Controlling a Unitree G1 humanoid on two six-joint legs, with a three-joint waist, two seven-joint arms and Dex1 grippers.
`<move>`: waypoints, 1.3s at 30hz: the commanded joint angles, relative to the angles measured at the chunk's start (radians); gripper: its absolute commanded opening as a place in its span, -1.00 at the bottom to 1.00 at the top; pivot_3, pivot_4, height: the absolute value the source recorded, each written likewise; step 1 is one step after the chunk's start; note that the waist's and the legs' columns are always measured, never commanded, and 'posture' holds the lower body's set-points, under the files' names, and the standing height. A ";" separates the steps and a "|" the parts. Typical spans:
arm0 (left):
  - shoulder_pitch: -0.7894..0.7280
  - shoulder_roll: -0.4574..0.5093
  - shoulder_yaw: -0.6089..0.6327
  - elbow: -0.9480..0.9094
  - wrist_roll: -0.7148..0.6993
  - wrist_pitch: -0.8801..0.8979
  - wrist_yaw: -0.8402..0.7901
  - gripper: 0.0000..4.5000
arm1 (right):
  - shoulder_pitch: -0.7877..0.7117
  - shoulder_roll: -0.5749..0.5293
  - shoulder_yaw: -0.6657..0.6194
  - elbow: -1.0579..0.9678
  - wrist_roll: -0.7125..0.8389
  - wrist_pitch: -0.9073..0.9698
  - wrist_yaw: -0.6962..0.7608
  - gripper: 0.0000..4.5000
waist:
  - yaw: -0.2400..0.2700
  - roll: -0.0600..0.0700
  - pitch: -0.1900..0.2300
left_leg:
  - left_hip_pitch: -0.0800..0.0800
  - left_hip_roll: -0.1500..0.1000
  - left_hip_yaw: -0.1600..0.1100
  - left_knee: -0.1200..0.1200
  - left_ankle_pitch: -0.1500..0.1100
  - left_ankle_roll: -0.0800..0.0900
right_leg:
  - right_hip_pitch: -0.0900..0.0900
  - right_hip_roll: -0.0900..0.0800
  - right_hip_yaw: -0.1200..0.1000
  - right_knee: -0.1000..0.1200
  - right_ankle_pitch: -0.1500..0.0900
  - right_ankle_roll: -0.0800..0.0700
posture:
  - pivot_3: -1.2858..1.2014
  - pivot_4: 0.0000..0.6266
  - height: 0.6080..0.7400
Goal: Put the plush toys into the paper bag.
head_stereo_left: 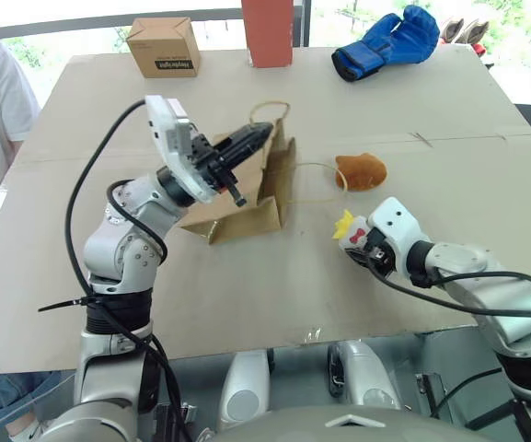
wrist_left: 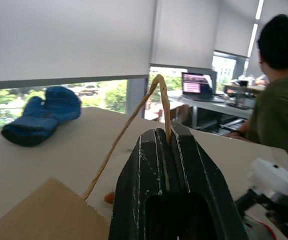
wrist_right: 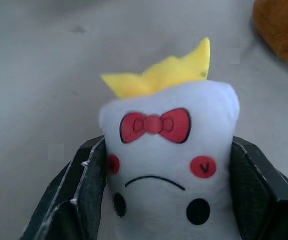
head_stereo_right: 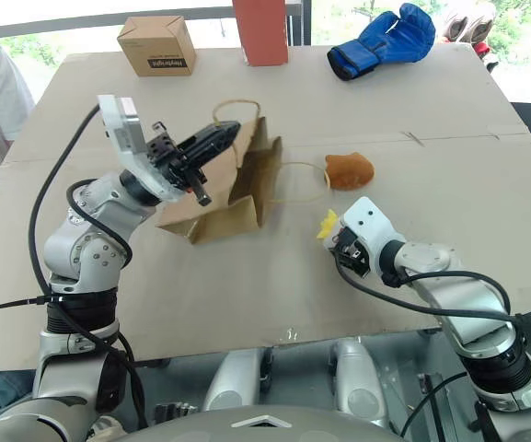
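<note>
L jaws pinch paper bag (head_stereo_left: 247, 198) handle; R jaws clamp white plush toy (wrist_right: 168, 165).

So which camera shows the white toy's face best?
The right wrist view: the white toy faces it, showing its red bow, frown and yellow tuft, between the right gripper fingers. The eye views show just its tuft and bow beside the gripper.
</note>
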 commanded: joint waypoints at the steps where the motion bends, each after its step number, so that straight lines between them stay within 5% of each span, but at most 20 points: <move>1: -0.035 0.010 0.013 -0.001 -0.038 -0.006 -0.074 -1.00 | 0.043 0.028 -0.024 0.010 -0.018 -0.069 -0.029 -0.32 | 0.001 -0.001 0.000 | 0.000 0.000 0.000 0.000 0.000 0.000 | 0.000 0.000 0.000 -0.001 0.000 0.000 | 0.03 -0.52 0.61; 5: -0.027 0.022 0.020 0.007 -0.062 0.013 -0.127 -1.00 | 0.052 0.135 -0.296 -0.130 0.202 -0.019 0.033 -0.96 | 0.002 -0.001 0.001 | -0.001 0.000 -0.001 0.000 0.000 0.000 | 0.001 0.000 0.000 -0.001 0.000 0.000 | 0.03 -0.52 0.61; 12: -0.021 0.013 0.019 0.007 -0.060 0.020 -0.141 -1.00 | -0.084 0.191 -0.589 -0.147 0.492 0.069 0.025 -0.99 | 0.002 -0.001 0.001 | -0.001 0.000 -0.001 0.000 0.000 0.000 | 0.001 0.000 0.000 -0.002 0.000 0.000 | 0.03 -0.52 0.61; 17: -0.013 0.008 0.018 -0.011 -0.070 0.031 -0.143 -1.00 | -0.167 0.139 -0.532 -0.055 0.431 0.043 -0.025 -0.99 | -0.003 0.000 0.001 | -0.001 0.000 -0.001 0.000 0.000 0.000 | 0.001 0.000 0.000 -0.002 0.000 0.000 | 0.03 -0.52 0.61; 20: -0.011 0.015 0.031 -0.014 -0.073 0.034 -0.139 -1.00 | -0.074 -0.051 -0.490 -0.019 0.335 0.024 0.018 -0.99 | 0.012 0.000 0.001 | -0.002 0.000 -0.001 -0.001 0.000 0.000 | 0.001 0.000 0.000 -0.004 0.000 0.000 | 0.03 -0.52 0.61; 23: -0.006 0.017 0.037 -0.016 -0.076 0.037 -0.139 -1.00 | -0.074 -0.092 -0.544 -0.007 0.382 -0.006 0.054 -0.99 | 0.015 0.000 0.002 | -0.004 -0.001 -0.001 -0.001 -0.001 0.002 | 0.001 0.000 0.000 -0.007 0.001 -0.001 | 0.03 -0.52 0.61; 26: 0.001 0.010 0.035 -0.020 -0.072 0.035 -0.140 -1.00 | -0.134 -0.067 -0.549 -0.022 0.439 -0.032 0.069 -0.99 | 0.003 0.001 0.002 | -0.003 -0.001 0.001 -0.001 -0.002 0.003 | 0.000 0.000 0.002 -0.007 0.001 0.000 | 0.03 -0.52 0.61; 32: -0.005 -0.033 0.036 -0.021 -0.081 0.037 -0.104 -1.00 | -0.356 0.296 -0.480 0.009 0.524 -0.123 -0.109 -0.99 | -0.006 0.001 0.003 | -0.001 0.006 -0.001 -0.002 -0.002 0.003 | 0.001 0.008 0.002 -0.005 0.001 0.000 | 0.03 -0.52 0.61; 39: -0.005 -0.069 0.056 -0.064 -0.150 0.077 -0.041 -1.00 | -0.200 0.281 -0.185 0.073 0.363 -0.208 -0.061 -0.99 | 0.013 0.001 0.003 | -0.004 0.006 0.000 -0.001 -0.002 0.002 | 0.000 0.008 0.003 -0.007 0.005 -0.001 | 0.03 -0.52 0.61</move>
